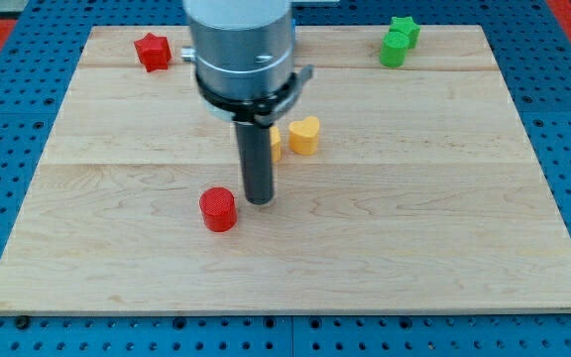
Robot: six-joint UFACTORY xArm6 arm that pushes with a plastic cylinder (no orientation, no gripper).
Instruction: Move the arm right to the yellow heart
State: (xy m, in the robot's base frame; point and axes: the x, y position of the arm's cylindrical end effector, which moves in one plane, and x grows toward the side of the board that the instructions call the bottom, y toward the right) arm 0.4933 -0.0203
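Observation:
The yellow heart (304,135) lies on the wooden board (414,238) a little above the view's middle. My tip (259,201) rests on the board below and to the left of the heart, apart from it. A second yellow block (276,143), mostly hidden behind the rod, sits just left of the heart. A red cylinder (218,209) stands close to the left of my tip, not touching it.
A red star (153,51) lies at the board's top left. A green star (403,29) and a green cylinder (393,49) sit together at the top right. Blue pegboard (8,178) surrounds the board.

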